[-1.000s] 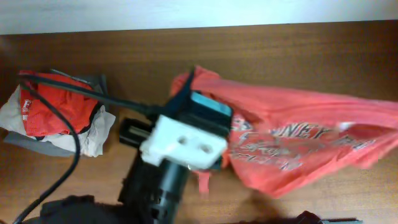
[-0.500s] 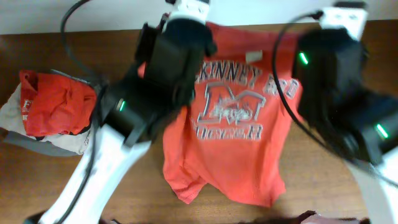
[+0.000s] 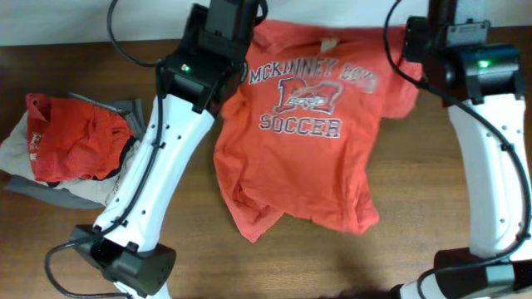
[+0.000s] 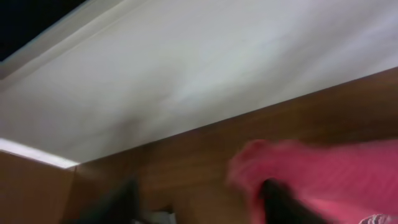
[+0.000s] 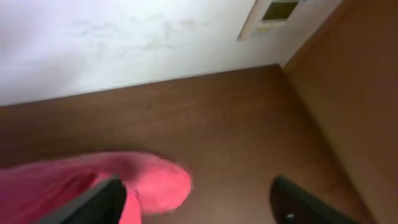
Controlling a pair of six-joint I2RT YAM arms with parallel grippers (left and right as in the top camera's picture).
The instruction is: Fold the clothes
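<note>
The clothes, an orange-red T-shirt [image 3: 307, 166], hang spread out, the lower part on the wooden table and the collar end still in the air, with the navy-and-white soccer print up and the collar toward the far edge. The lower hem is rumpled. Both arms reach to the far edge, the left arm [image 3: 208, 58] at the shirt's left shoulder and the right arm [image 3: 465, 58] at its right sleeve. In the left wrist view my left gripper [image 4: 202, 205] is open, and its right finger [image 4: 283, 199] sits over the shirt's edge [image 4: 336, 174]. My right gripper [image 5: 199, 202] is open too, with a shirt corner [image 5: 155, 180] by its left finger [image 5: 99, 202].
At the table's left end, a crumpled red garment [image 3: 71, 137] sits on a heap of grey and white cloth [image 3: 50, 187]. A pale wall runs behind the far table edge [image 3: 349, 17]. Bare wood [image 3: 432, 241] shows in front of the shirt.
A second ago the shirt hung bunched in the air. It was then swung out, and its top end is still in the air. Both grippers have since opened and let go at the far edge.
</note>
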